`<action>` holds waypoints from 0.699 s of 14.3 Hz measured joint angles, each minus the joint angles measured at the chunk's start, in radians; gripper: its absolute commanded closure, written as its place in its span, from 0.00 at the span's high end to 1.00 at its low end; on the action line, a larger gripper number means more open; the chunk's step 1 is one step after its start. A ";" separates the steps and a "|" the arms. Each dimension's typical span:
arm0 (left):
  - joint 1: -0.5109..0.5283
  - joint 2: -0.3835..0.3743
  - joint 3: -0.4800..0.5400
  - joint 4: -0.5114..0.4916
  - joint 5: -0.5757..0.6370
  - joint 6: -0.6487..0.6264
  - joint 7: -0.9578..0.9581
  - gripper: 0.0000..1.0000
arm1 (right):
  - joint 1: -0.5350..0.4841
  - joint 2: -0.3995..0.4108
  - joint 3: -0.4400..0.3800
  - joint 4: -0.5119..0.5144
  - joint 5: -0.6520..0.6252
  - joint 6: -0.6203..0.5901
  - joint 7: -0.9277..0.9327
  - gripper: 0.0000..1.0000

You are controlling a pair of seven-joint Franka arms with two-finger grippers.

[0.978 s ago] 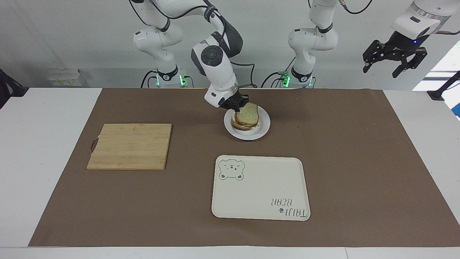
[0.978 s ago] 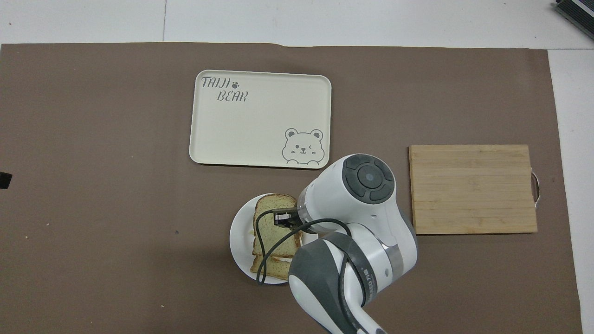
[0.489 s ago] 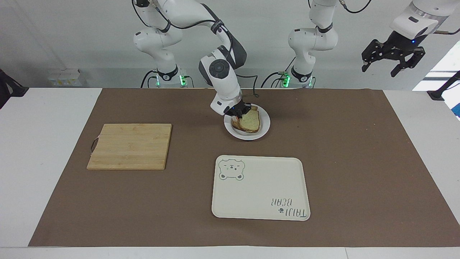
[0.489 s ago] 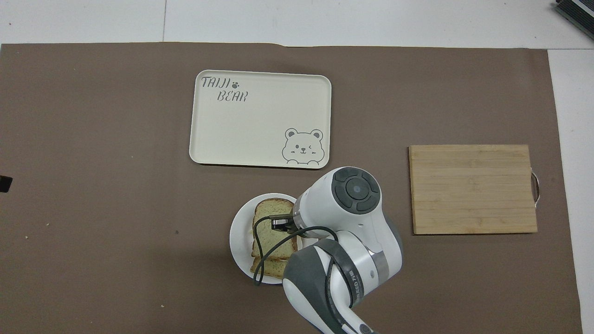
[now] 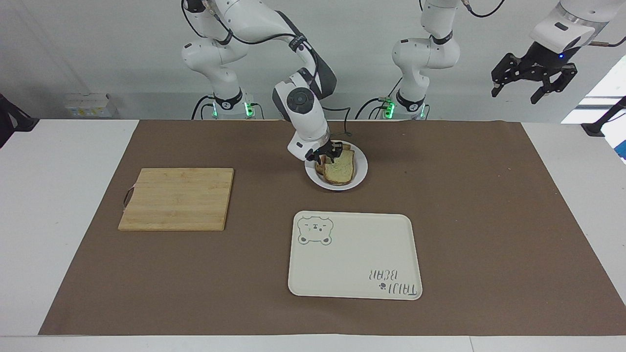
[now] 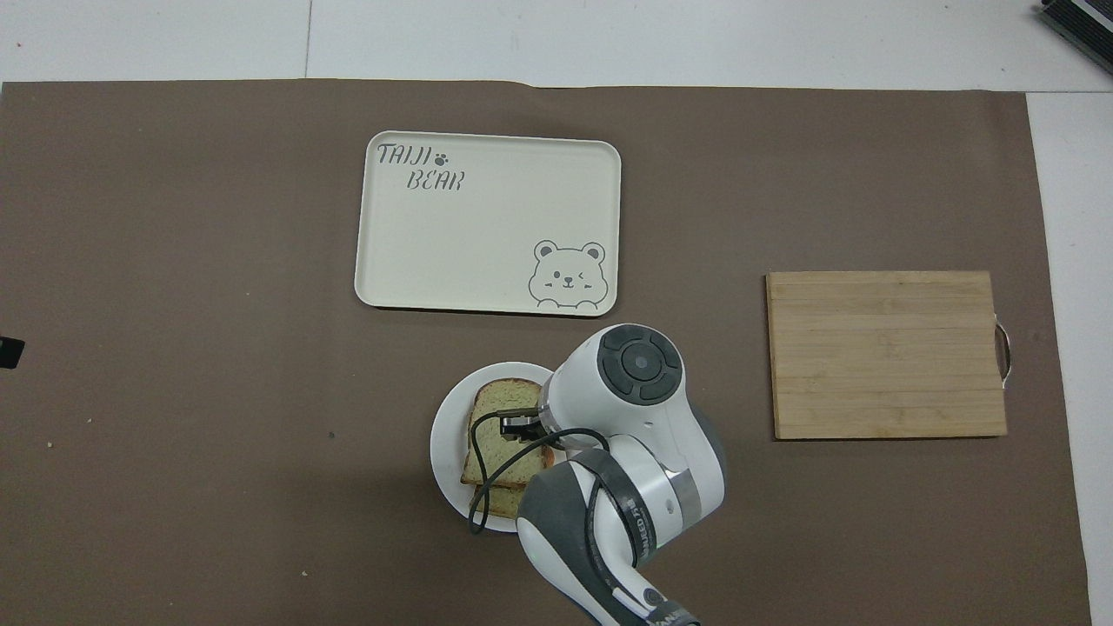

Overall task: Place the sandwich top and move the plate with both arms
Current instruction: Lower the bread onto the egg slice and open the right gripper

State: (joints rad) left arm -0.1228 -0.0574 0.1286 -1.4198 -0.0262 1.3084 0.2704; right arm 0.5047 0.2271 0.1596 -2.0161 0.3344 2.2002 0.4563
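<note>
The sandwich top, a pale speckled slice with a tan crust, lies on a stack of bread slices. The stack sits on the small white plate. My right gripper is low over the slice's end nearest the robots, open, its fingers apart around that edge. My left gripper waits open, high in the air past the left arm's end of the mat.
A cream tray with a bear drawing lies farther from the robots than the plate. A wooden cutting board rests toward the right arm's end. A brown mat covers the table.
The right gripper came down with the tilted slice and laid it flat on the stack, then its fingers spread. The left arm barely moved.
</note>
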 measured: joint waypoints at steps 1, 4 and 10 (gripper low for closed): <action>0.000 0.000 0.000 0.000 0.000 0.000 0.000 1.00 | 0.000 0.000 0.000 0.001 0.000 0.001 0.000 1.00; 0.000 0.000 0.000 0.000 0.000 0.000 0.000 1.00 | -0.002 -0.015 -0.005 0.021 -0.002 0.000 0.000 1.00; 0.009 -0.001 0.003 0.000 0.000 -0.001 0.000 1.00 | -0.104 -0.140 -0.020 0.072 -0.056 -0.117 -0.001 1.00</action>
State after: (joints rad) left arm -0.1134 -0.0585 0.1316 -1.4203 -0.0262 1.3077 0.2702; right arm 0.4009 0.0868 0.1392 -1.9439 0.2786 2.0830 0.4550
